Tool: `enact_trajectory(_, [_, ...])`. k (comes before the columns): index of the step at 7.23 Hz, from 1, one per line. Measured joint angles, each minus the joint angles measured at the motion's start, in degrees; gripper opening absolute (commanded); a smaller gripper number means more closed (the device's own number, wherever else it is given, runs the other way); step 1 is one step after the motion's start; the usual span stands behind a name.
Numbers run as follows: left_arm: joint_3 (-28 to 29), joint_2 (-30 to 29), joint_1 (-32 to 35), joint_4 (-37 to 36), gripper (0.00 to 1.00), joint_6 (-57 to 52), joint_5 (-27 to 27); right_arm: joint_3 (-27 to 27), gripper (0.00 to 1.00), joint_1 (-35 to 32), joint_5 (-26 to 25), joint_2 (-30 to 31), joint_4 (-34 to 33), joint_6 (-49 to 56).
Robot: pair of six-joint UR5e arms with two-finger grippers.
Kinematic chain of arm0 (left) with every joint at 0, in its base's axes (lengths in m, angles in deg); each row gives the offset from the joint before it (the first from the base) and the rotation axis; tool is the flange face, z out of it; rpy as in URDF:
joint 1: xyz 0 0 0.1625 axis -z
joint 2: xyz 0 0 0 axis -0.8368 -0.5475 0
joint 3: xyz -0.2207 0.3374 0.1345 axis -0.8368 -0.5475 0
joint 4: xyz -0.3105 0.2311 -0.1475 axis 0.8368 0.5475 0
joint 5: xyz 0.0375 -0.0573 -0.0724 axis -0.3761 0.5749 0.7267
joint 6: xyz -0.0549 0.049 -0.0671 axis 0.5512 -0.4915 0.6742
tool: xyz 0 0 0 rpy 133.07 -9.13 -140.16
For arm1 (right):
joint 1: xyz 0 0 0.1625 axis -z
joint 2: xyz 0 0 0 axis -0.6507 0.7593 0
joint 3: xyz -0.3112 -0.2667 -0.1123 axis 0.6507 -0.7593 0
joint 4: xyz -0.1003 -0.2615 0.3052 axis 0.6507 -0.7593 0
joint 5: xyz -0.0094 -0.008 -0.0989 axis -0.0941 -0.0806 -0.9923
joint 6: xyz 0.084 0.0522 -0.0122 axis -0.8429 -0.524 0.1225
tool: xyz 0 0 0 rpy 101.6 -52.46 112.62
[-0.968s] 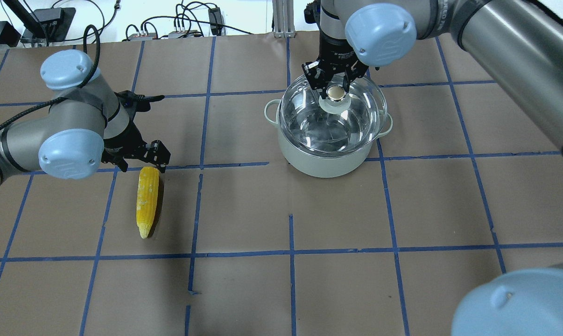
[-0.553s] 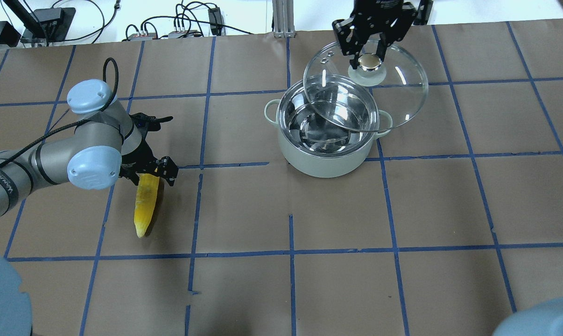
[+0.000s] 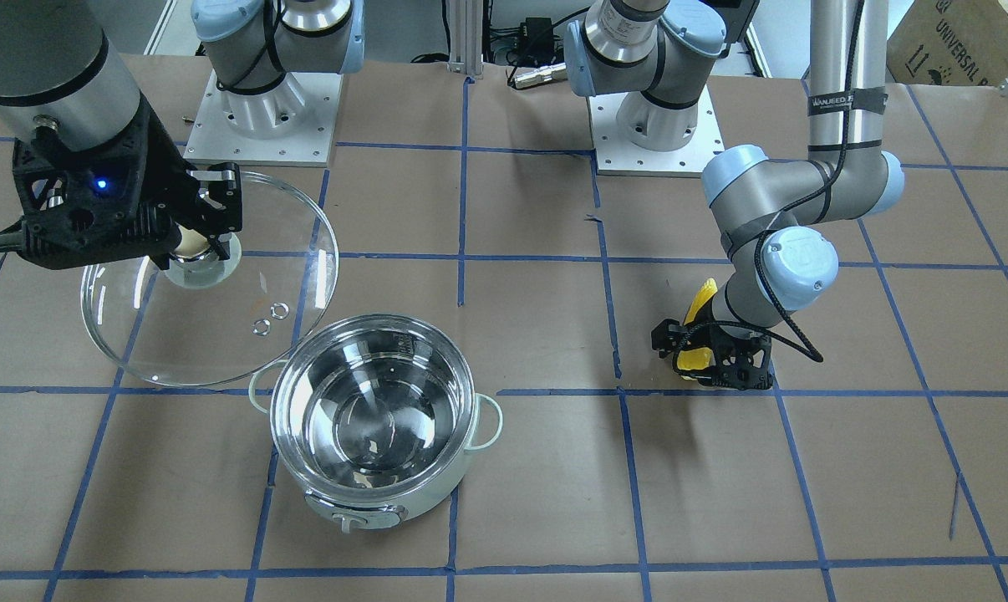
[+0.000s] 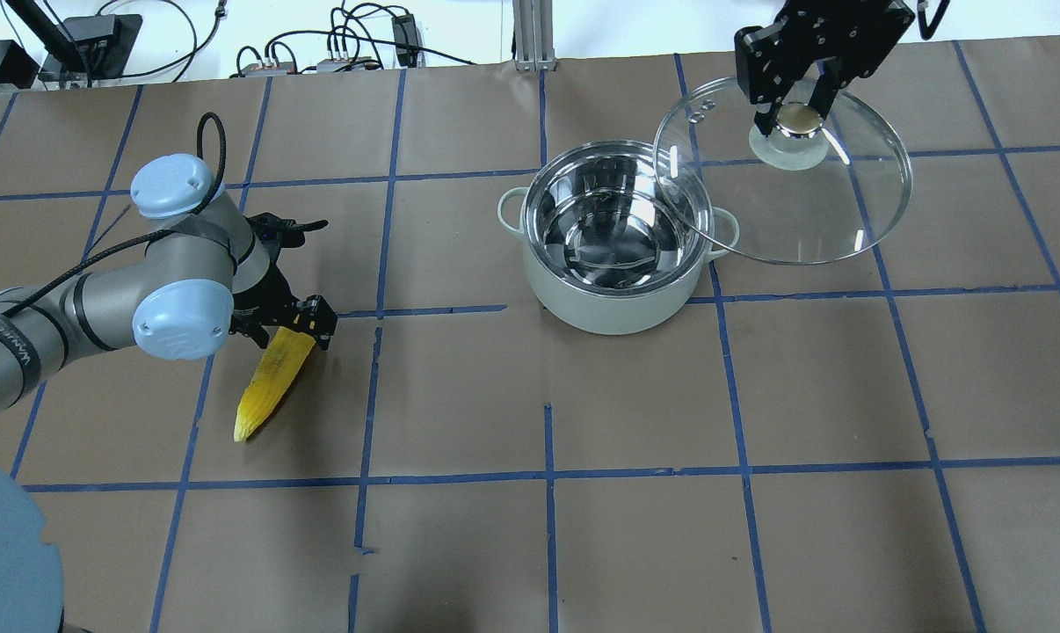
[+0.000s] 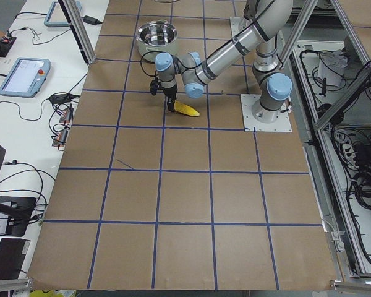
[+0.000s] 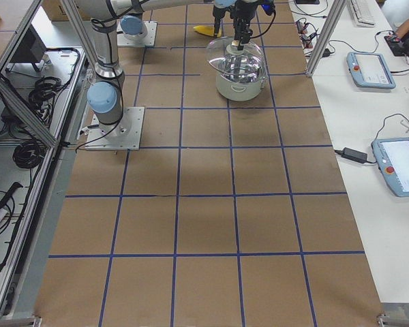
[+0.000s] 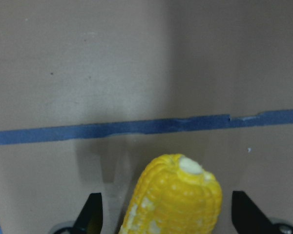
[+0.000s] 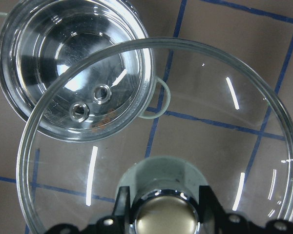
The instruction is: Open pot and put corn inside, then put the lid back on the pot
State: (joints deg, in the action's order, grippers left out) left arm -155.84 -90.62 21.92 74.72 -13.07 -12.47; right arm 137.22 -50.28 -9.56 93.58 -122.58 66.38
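I'm holding round clear glass lid (image 4: 811, 211) aside in right claw (image 4: 791, 123), keeping pale-mint steel pot (image 4: 618, 309) open | left claw (image 4: 288, 323) unclenched, straddling yellow corn cob (image 4: 266, 391)

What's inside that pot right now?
Nothing: the pot shows only its bare steel bottom. The lid, held aside by the right gripper, overlaps just the rim and is clear glass, so nothing is hidden.
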Motion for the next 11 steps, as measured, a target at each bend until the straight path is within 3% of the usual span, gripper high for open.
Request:
enact_trajectory(1, [-0.2, 0.3, 0.0, 0.9, 0.79, -1.0, 0.0, 1.1, 0.33, 0.1, -0.1, 0.9, -0.1, 0.1])
enact_trajectory(3, [-0.2, 0.8, -0.5, 2.3, 0.33, -3.7, -0.8, 2.1, 0.33, -0.1, 0.1, 1.5, -0.5, -0.1])
enact_trajectory(4, [-0.1, 0.8, -0.5, 2.6, 0.2, -4.6, -1.9, 2.4, 0.33, -0.2, 0.1, 1.6, -0.5, -0.2])
enact_trajectory(7, [0.6, 1.5, 0.1, 3.7, 0.16, -6.1, -2.2, 2.8, 0.33, -0.3, -0.1, 1.6, -0.6, -0.1])
enact_trajectory(9, [3.0, 4.0, 1.7, 8.0, 0.16, -2.8, 2.8, 3.1, 0.3, 0.0, -0.2, 1.5, -0.6, 0.1])
enact_trajectory(11, [7.8, 5.0, 7.6, 11.7, 0.16, 5.7, 7.2, 4.8, 0.28, 0.6, -0.3, 2.1, -0.6, 1.4])
